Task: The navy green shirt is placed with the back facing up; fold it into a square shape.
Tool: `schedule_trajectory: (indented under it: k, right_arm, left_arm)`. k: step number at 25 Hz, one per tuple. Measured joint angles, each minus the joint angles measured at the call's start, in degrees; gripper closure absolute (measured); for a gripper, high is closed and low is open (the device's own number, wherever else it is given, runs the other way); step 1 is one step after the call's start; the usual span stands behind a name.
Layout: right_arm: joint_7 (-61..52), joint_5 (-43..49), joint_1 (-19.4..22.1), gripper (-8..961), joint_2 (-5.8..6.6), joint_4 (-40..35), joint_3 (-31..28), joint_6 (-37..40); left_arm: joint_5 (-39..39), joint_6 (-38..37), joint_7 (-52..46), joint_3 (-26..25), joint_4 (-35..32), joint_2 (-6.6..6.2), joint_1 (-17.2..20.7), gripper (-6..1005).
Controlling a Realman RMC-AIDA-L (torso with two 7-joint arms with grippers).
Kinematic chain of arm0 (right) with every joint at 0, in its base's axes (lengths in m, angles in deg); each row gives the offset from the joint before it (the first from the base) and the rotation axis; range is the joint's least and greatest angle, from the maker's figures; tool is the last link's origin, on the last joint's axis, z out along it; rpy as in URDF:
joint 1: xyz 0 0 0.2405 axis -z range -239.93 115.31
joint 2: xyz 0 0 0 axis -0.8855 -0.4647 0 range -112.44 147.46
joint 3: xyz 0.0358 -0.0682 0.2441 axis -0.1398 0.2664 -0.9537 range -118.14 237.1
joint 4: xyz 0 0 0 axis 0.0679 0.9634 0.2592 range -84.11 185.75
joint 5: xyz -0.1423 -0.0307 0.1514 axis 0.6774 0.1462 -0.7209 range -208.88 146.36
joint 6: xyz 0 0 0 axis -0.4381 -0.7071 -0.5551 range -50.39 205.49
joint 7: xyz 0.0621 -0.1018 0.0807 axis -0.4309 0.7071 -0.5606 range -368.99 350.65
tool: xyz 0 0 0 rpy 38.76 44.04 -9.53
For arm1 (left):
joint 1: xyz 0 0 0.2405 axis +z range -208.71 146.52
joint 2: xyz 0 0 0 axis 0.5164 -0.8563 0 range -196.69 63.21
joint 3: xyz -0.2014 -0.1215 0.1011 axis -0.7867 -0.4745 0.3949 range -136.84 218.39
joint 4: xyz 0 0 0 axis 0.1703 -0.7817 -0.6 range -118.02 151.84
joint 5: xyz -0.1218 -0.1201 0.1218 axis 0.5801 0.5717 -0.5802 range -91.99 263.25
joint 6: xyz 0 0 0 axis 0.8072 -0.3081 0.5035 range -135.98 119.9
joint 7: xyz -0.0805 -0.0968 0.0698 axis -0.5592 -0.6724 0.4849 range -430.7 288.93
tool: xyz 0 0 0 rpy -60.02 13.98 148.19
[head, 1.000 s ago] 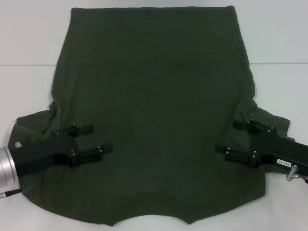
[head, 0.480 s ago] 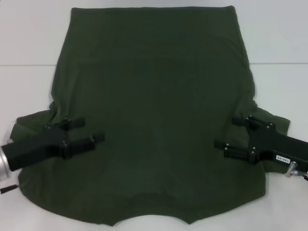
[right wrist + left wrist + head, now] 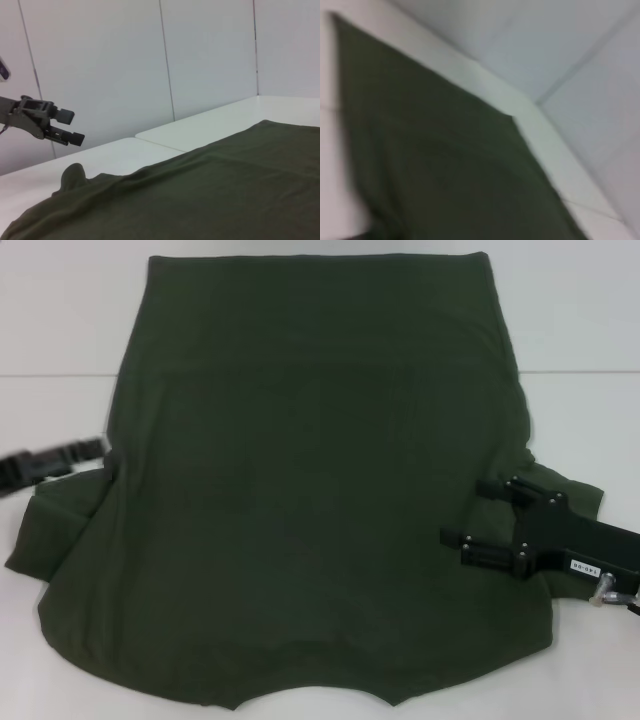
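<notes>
The navy green shirt (image 3: 320,480) lies spread flat on the white table (image 3: 60,330), plain side up, with no lettering showing. Its hem is at the far side and its collar at the near edge. My left gripper (image 3: 88,452) is off the shirt at the far left, beside the left sleeve (image 3: 50,530). It also shows in the right wrist view (image 3: 70,128), raised above the table with its fingers apart and empty. My right gripper (image 3: 462,510) is open and empty, just above the shirt's right side by the right sleeve. The shirt also shows in the left wrist view (image 3: 445,175) and the right wrist view (image 3: 225,185).
A seam (image 3: 50,375) runs across the table behind the sleeves. White wall panels (image 3: 125,65) stand beyond the table's far edge. Bare table shows on both sides of the shirt.
My left gripper has pulled back to the left, off the shirt and out past the left sleeve, which now lies uncovered. My right gripper has barely moved.
</notes>
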Motion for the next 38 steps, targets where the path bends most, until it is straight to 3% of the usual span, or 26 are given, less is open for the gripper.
schedule_trajectory:
  k: [5, 9, 14, 17, 28, 38]
  right_arm:
    - [-0.1, 0.0, -0.2, 11, 0.0, 0.0, 0.2, 0.9]
    - [-0.6, -1.3, -0.2, 11, 0.0, 0.0, 0.0, 0.9]
    - [-0.7, -1.7, -0.2, 11, 0.0, 0.0, 0.3, 1.1]
    - [-0.7, -1.7, 0.0, 11, -0.03, 0.3, 0.4, 1.1]
    - [-2.1, -1.7, 0.5, 11, 0.0, 0.7, 0.4, 1.8]
    - [-2.2, -1.7, 0.7, 11, 0.0, 0.7, 0.4, 2.4]
  left_arm:
    - [-12.1, 2.2, -16.2, -0.5, -4.1, -3.2, -2.5, 110]
    - [-20.4, 3.1, -23.0, -0.8, -4.8, -4.45, -4.6, 112]
    - [-22.5, 6.3, -23.3, 0.5, -4.8, -4.17, -5.9, 115]
    - [-22.6, 8.5, -22.6, 3.9, -4.4, -4.03, -6.1, 117]
    - [-22.7, 12.9, -20.3, 10.1, -3.5, -2.35, -5.9, 123]
    - [-22.8, 12.3, -19.5, 10.5, -3.5, -1.97, -5.6, 129]
